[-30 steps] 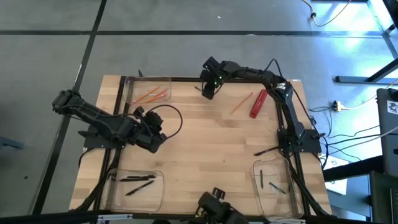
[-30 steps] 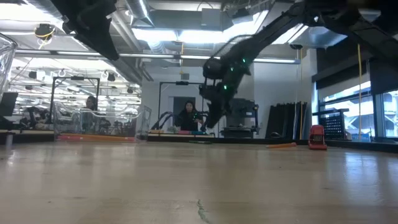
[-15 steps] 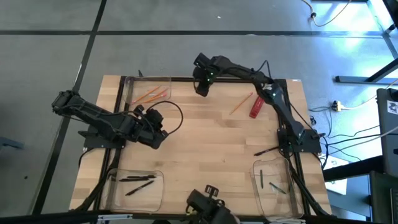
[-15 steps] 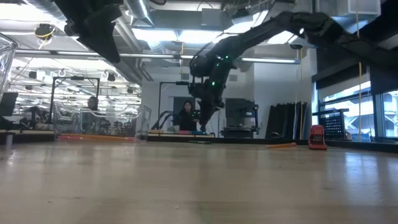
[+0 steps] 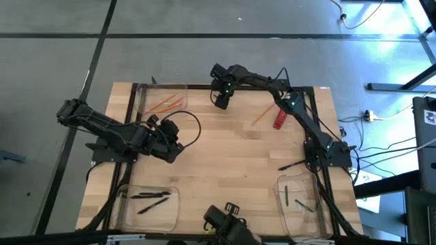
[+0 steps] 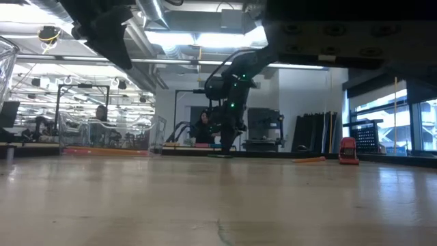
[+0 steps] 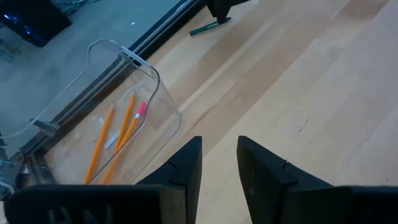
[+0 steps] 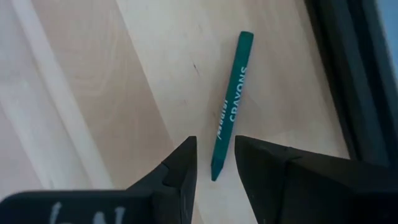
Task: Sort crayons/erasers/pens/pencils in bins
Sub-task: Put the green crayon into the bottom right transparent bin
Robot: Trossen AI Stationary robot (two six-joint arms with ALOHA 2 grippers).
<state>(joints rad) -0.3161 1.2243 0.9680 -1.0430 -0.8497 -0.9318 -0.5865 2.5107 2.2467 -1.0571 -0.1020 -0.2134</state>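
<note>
I count three bins (image 5: 162, 99), one green crayon (image 8: 231, 102) under my right gripper (image 8: 214, 163), jaws apart; left gripper (image 7: 219, 163) idle mid-bench, jaws apart.

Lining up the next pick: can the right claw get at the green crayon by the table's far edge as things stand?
Probably yes. The right claw hangs open right over the green crayon, which lies alone on bare wood with its tip between the fingers. Only the table's dark edge rail runs close beside it.

Bright ceiling lights (image 6: 198, 37) glare in the low view; overhead frames are evenly lit with soft shadows.
</note>
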